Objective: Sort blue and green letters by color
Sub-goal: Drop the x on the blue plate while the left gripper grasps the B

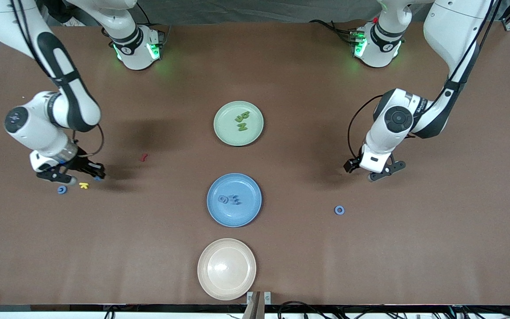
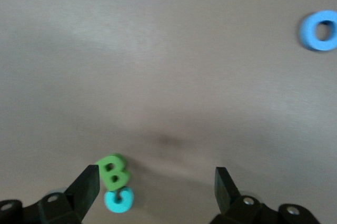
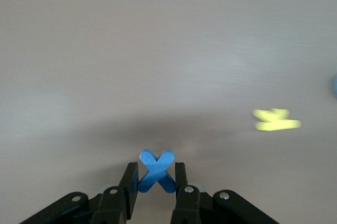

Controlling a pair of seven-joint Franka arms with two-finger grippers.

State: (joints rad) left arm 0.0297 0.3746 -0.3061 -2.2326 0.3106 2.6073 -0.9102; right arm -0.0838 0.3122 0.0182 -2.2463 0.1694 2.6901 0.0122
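Note:
My right gripper is shut on a blue X letter, low over the table at the right arm's end. A blue ring-shaped letter lies on the table close to it. My left gripper hangs open, low over the table at the left arm's end. A green B and a light blue letter lie between its fingers, close to one finger. A blue O lies nearer the front camera. Green letters rest on the green plate, blue letters on the blue plate.
A yellow letter lies beside the right gripper, and a dark red letter lies farther from the camera. A beige plate with nothing on it stands near the table's front edge, in line with the other two plates.

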